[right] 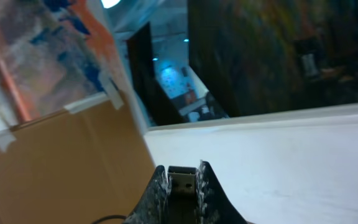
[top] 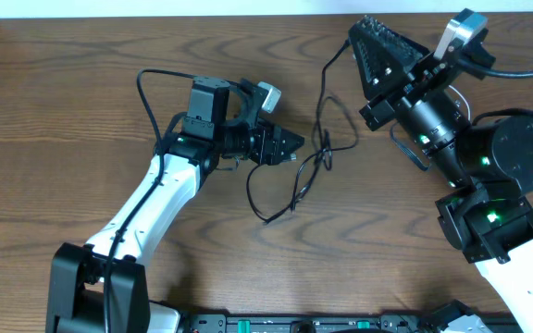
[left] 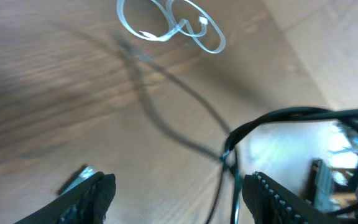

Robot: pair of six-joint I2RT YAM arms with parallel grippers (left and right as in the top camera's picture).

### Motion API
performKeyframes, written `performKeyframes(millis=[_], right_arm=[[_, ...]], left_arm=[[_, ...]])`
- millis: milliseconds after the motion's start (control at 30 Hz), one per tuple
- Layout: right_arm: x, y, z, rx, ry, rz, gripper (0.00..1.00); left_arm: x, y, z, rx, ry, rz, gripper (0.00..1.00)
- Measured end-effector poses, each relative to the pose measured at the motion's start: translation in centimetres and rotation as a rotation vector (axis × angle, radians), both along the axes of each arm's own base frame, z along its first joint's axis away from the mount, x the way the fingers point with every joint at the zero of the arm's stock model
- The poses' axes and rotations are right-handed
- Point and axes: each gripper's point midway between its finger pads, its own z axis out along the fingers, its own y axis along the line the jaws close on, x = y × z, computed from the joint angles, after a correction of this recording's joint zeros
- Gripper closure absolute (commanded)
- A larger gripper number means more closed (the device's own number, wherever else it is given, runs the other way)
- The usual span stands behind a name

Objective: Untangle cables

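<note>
a black cable hangs in crossed loops above the wooden table.

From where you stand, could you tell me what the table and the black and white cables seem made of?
Table: looks like dark brown wood or veneer, streaked grain, low sheen.
Black cable: probably a matte rubber or plastic jacket; it bends in soft loops.
White cable: seemingly glossy plastic, catching bright light, though the view is blurred.
</note>
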Motion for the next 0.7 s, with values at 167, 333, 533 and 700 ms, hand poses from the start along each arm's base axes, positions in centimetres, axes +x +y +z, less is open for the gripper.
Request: performKeyframes(millis=[167,333,533,700], right_arm=[[-0.2,0.1,-0.1,0.002,0.008,0.03,0.99],[-0.3,0.2,-0.1,0.001,0.008,0.044,0.99],[-0.3,0.2,-0.1,0.001,0.009,0.049,0.99],[-0.3,0.2,-0.1,0.001,0.01,0.049,0.99]], left_arm=[[-1.8,-0.4,-0.3,-0.022,0.047,-0.075,0.43],[-3.5,-0.1,-1.2,-0.004,0.107,-0.115,0.44],[-4.1,-0.1,-1.5,-0.001,0.13,-0.132,0.44],[-4.1,-0.3,-1.4,-0.003,0.118,-0.139,0.44]])
